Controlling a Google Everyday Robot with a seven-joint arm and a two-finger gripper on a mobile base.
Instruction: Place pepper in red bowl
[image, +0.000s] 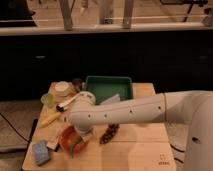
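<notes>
The red bowl sits on the wooden table near its front left. The slender green pepper hangs from my gripper over the bowl, with one end reaching over the front rim. My gripper hangs from the white arm directly over the bowl's right side, holding the pepper. The wrist hides part of the bowl.
A green rectangular tray stands at the back centre. A white round container, a pale green cup, a white-handled tool and a yellow elongated item lie to the left. A blue sponge sits front left. A dark brown item lies right of the bowl.
</notes>
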